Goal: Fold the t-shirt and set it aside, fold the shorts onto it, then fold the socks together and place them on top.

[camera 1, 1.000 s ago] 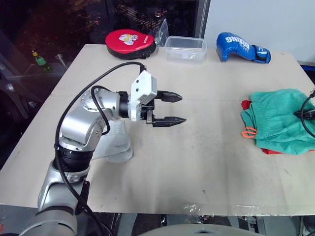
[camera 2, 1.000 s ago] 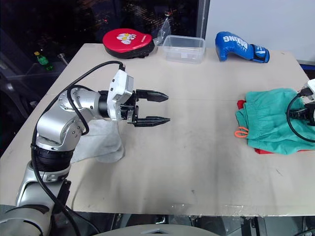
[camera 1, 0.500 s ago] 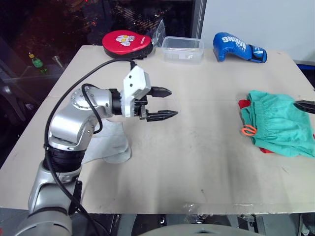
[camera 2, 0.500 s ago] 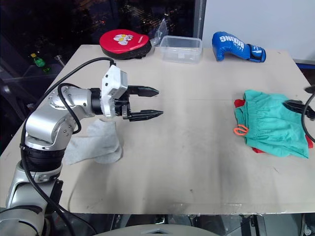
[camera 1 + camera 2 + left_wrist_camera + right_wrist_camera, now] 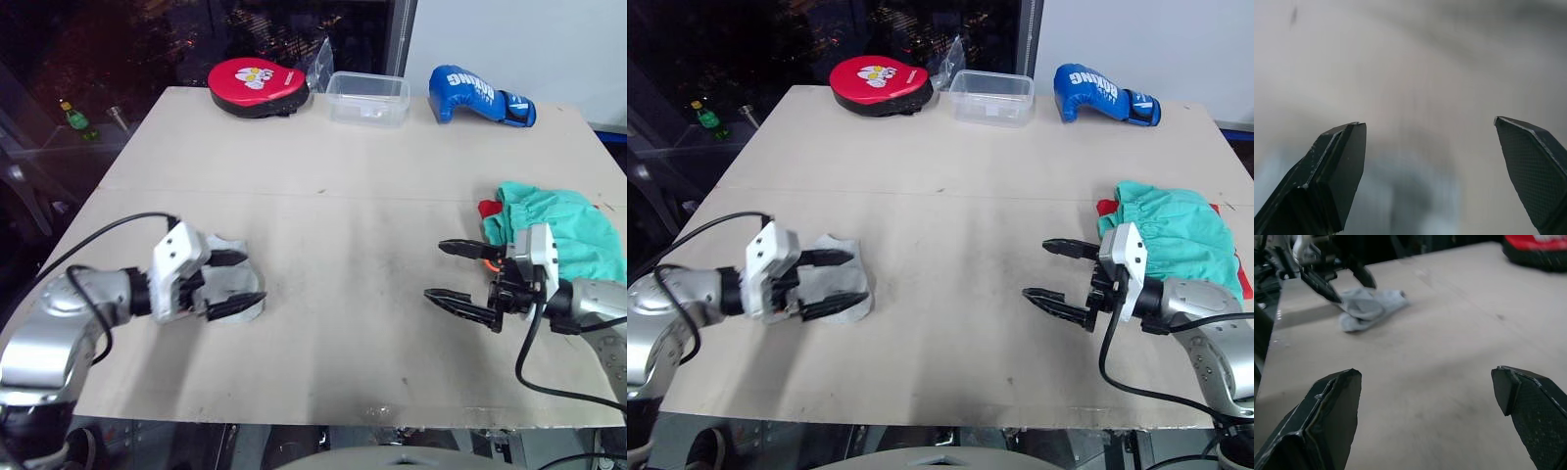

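Left claw [image 5: 835, 279] gapes open low over the socks [image 5: 828, 289] near the surface's [image 5: 950, 206] left edge. Right claw [image 5: 1050, 271] is spread wide, empty, just beside the shorts [image 5: 1176, 235], which lie on the t-shirt [image 5: 1104, 207] at the right edge.

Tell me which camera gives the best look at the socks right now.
The right eye view: the socks lie in the open on the table, with the open left gripper over them. The left eye view hides more of them behind that gripper. The right wrist view shows them far off; the left wrist view, a grey blur.
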Controlling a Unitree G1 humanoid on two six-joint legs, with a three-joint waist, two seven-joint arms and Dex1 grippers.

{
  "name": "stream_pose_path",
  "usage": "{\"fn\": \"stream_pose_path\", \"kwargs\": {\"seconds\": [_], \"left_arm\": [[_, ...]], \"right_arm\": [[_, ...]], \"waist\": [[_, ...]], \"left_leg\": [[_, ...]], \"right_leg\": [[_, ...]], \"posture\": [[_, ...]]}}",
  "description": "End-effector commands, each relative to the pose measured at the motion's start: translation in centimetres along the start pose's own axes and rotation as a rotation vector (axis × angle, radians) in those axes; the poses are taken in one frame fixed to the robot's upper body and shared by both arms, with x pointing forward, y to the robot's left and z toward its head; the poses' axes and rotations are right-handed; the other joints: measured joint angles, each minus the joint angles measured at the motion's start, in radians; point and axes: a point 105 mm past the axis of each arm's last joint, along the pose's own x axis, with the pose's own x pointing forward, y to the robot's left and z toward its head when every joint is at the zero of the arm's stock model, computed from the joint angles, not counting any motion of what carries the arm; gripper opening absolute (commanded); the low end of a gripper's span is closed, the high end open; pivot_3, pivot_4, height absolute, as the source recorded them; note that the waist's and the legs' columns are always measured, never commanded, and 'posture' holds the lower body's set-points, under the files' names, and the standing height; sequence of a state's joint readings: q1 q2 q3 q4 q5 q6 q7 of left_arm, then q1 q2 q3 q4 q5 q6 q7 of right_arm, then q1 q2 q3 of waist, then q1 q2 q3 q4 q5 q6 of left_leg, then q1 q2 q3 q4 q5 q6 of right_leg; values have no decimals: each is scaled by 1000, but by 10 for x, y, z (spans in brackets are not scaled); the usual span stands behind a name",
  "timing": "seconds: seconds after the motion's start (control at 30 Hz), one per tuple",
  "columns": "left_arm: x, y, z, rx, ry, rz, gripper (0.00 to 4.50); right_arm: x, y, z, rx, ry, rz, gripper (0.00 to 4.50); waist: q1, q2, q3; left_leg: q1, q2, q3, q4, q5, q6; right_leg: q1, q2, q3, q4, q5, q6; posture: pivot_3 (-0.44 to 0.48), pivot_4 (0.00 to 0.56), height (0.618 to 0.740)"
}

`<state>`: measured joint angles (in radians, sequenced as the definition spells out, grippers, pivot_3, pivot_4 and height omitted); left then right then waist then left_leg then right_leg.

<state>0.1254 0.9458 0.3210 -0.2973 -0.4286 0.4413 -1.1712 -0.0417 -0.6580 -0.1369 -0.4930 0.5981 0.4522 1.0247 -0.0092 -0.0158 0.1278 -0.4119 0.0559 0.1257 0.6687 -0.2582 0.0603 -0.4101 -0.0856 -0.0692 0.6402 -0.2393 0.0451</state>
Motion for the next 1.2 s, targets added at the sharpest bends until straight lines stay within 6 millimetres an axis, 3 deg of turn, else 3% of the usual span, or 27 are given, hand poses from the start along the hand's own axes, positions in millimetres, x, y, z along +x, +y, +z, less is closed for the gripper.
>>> {"fn": "stream_pose_path", "kwargs": {"seconds": [0.03, 0.17, 0.37, 0.5, 0.67, 0.77, 0.9, 1.0, 1.03, 1.13, 1.2], "left_arm": [[-10, -8, -4, 65, 21, -15, 4467], [-15, -22, -23, 77, 104, -66, 4467], [-1, -9, -36, 90, 96, 2, 4467], [13, 1, -26, 52, 12, 40, 4467], [17, -14, -48, 37, 131, -86, 4467], [21, -10, -50, 49, 151, -92, 3339], [30, 3, -45, 95, 149, -55, 1346], [39, -2, -44, 162, 171, -99, 235], [44, -5, -41, 175, 160, -119, 32], [57, -4, -28, 182, 117, -120, 32], [81, 14, -7, 181, 61, -14, 32]], "right_arm": [[7, 2, 8, -50, -40, 36, 4500], [9, -1, 9, -64, -43, 44, 4500], [11, -1, 13, -71, -53, 45, 4500], [11, 2, 13, -66, -52, 42, 4500], [10, 1, 15, -73, -53, 17, 4500], [9, 1, 17, -75, -55, 3, 4500], [9, 2, 17, -78, -56, -11, 4500], [9, 3, 20, -78, -62, -24, 4500], [9, 3, 21, -76, -64, -28, 4500], [8, 1, 22, -70, -64, -38, 4500], [5, -4, 21, -45, -45, -73, 4500]], "waist": [[4, 0, 0], [7, 1, 0], [12, 1, 1], [16, 1, 0], [15, 1, 0], [16, 2, 0], [21, 2, -1], [24, 3, -1], [24, 4, -1], [27, 7, -3], [34, 8, -3]], "left_leg": [[0, 0, 0, 0, -1, -1], [-1, 0, 0, 0, -2, -3], [-2, 0, -3, -1, 0, 0], [-2, 0, -3, 0, 0, 1], [-2, 0, -2, -1, 0, 1], [-2, 0, -2, -1, -1, 3], [-2, 0, -2, 0, -2, 5], [-2, -1, -2, 0, -2, 5], [-2, -1, -2, 0, -2, 5], [-2, -2, -2, 0, -2, 5], [-2, -2, -2, 0, -3, 5]], "right_leg": [[0, -1, -1, 0, 0, 0], [-1, -7, -1, 0, 1, -2], [-1, -8, -5, 0, -1, -4], [-1, -5, -5, 0, -1, -4], [-1, -3, -5, 0, -1, -4], [-1, -3, -5, 0, -1, -4], [0, -3, -5, 0, -1, -4], [0, -3, -5, 0, -1, -4], [0, -3, -5, 0, -1, -4], [0, -3, -5, 0, -1, -4], [1, -3, -5, 0, -1, -4]], "posture": [[0, 150, 740], [0, 150, 740], [0, 150, 740], [0, 150, 740], [0, 150, 740], [0, 150, 740], [0, 150, 740], [0, 150, 740], [0, 150, 740], [0, 150, 740], [0, 150, 740]]}}
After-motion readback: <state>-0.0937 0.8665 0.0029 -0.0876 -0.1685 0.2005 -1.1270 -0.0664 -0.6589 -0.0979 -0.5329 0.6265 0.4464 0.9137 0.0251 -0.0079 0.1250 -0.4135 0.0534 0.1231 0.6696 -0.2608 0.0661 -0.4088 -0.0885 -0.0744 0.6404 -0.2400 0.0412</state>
